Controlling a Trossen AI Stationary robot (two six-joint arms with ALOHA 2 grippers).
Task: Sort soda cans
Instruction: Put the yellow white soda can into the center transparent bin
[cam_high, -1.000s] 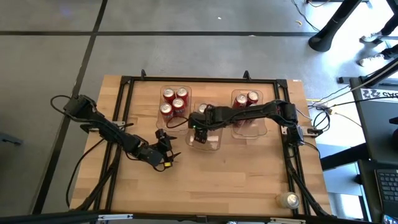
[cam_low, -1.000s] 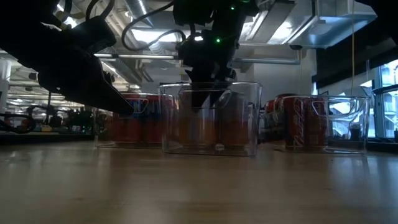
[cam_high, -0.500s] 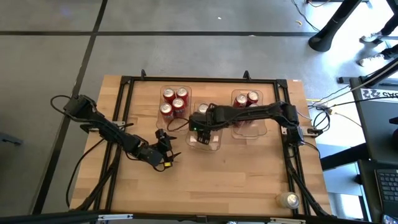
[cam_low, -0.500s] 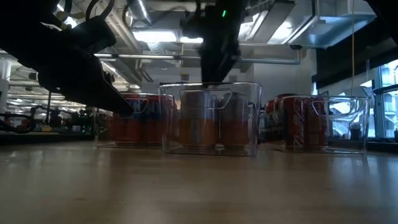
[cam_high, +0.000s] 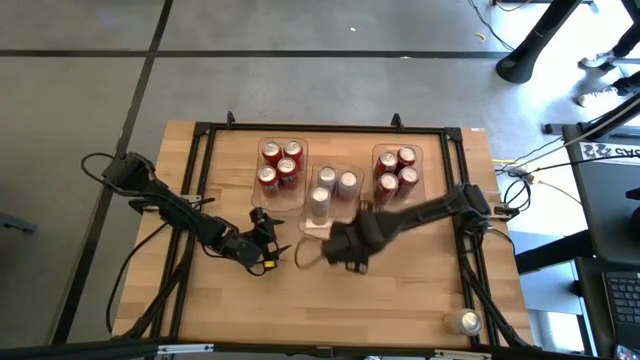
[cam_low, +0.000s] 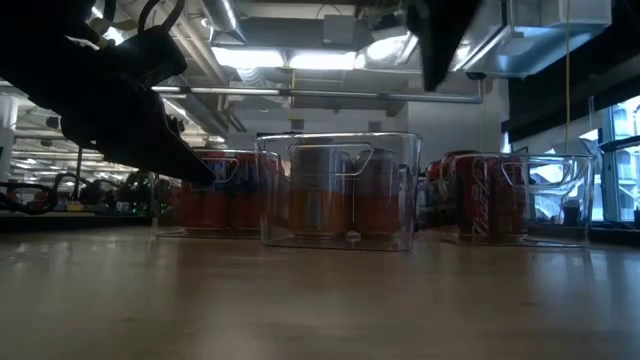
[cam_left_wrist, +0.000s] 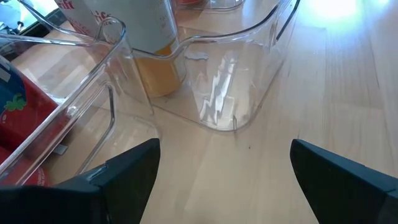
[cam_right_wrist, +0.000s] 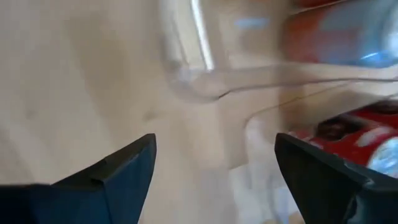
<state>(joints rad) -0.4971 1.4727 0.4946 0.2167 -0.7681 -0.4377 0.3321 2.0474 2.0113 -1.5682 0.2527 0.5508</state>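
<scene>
**Eleven cans binned, one stray left at the tabletop's edge**

The right pincer (cam_high: 345, 250) hangs over bare wood just in front of the middle bin (cam_high: 331, 196), fingers spread and holding nothing. That bin holds three pale cans (cam_high: 320, 197); the left bin (cam_high: 281, 168) and right bin (cam_high: 398, 171) each hold four red cans (cam_high: 397, 170). By colour, the sorting looks nearly complete. One pale can (cam_high: 464, 321) stands alone at the near right corner, well apart from the bins, likely the next target. The left pincer (cam_high: 270, 258) waits open and empty beside the left bin.
</scene>
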